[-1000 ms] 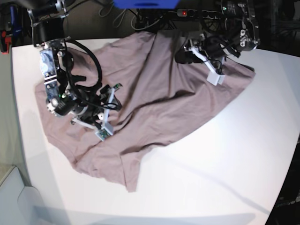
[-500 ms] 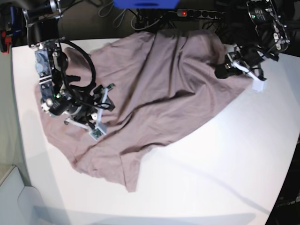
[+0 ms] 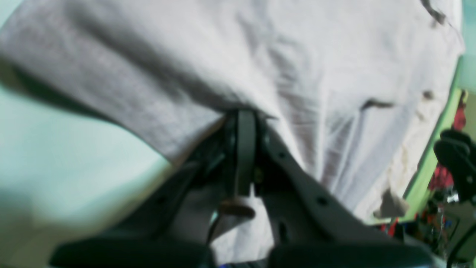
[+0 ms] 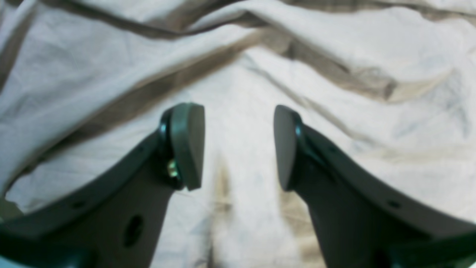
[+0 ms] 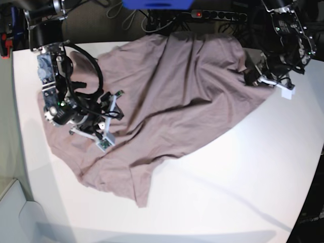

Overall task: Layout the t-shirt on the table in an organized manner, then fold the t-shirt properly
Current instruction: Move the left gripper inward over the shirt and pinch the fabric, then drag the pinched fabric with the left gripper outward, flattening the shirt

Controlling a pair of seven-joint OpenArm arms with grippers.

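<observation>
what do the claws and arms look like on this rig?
Both claws have dark angled fingers with bolt holes, tipped with flat grey-green pads. In the base view the right claw and left claw show white camera brackets; the arms are black and metallic, looped with black cables.

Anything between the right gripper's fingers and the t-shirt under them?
Nothing. In the right wrist view the right gripper is open, with only wrinkled t-shirt showing between its fingers.
</observation>
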